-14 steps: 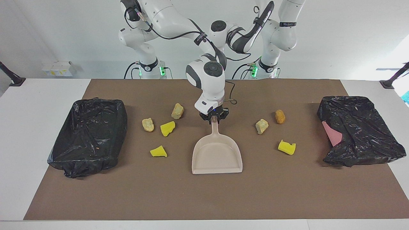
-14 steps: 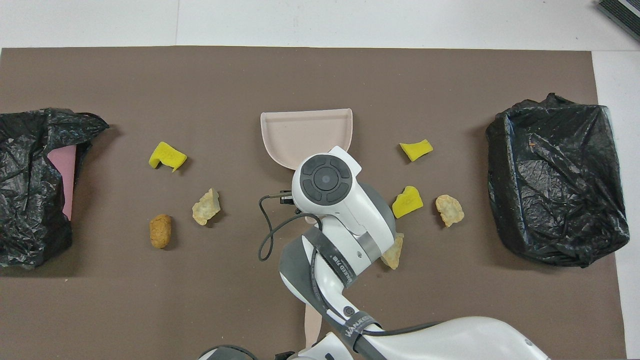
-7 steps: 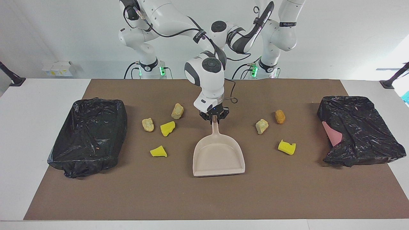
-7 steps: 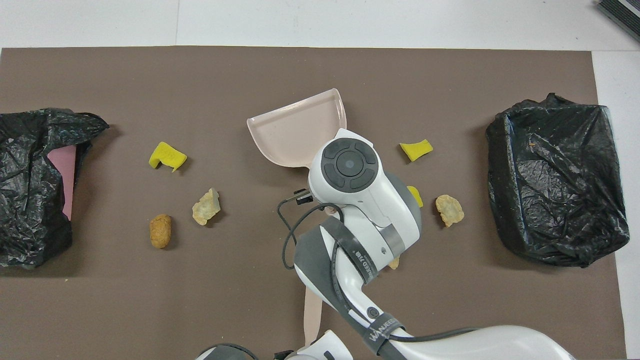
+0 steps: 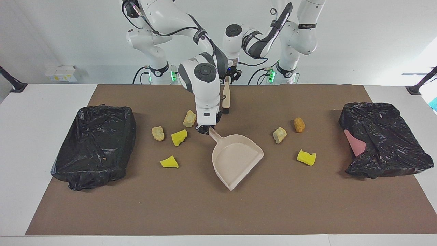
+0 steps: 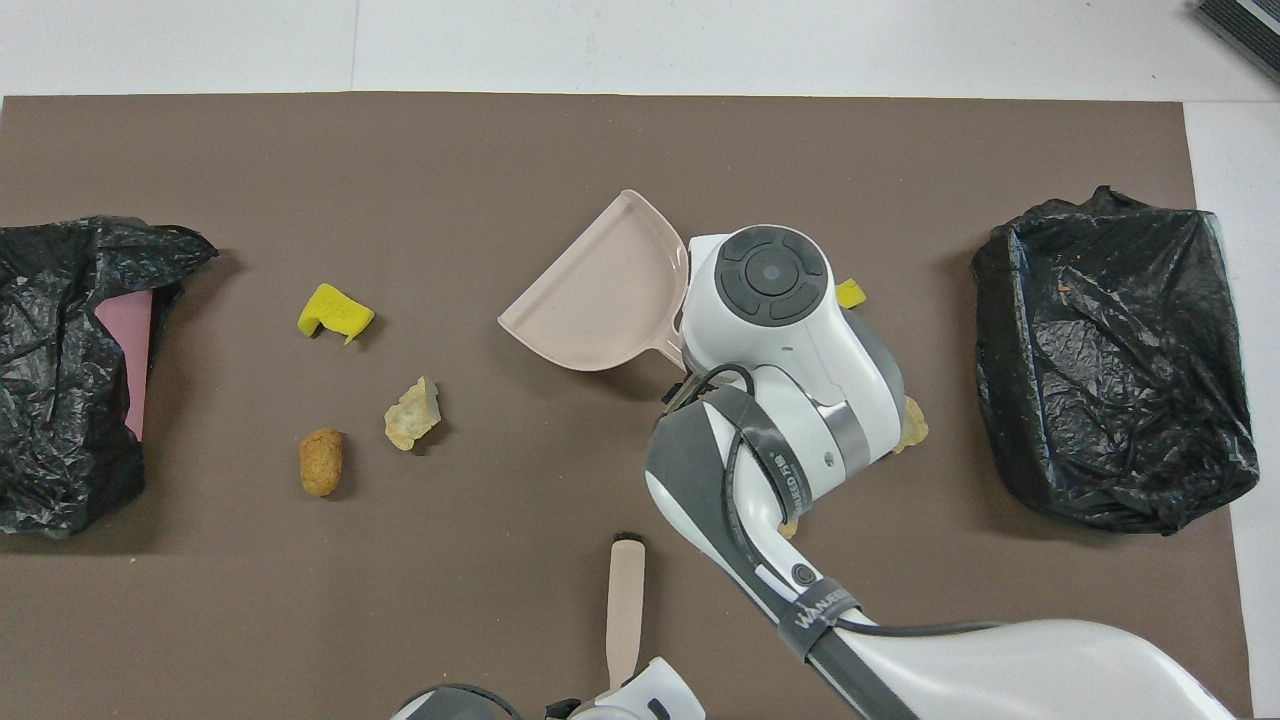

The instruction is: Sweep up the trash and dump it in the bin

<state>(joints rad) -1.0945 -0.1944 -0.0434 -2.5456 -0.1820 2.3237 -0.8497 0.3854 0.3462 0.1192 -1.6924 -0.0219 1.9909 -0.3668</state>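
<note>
The dustpan has swung round since a second ago, its mouth now angled toward the left arm's end of the mat. The right gripper clamps its handle, low over the mat. The left gripper has a brush nearly flat between its jaws, how tightly I cannot tell. Trash lumps lie scattered between two black-lined bins.
</note>
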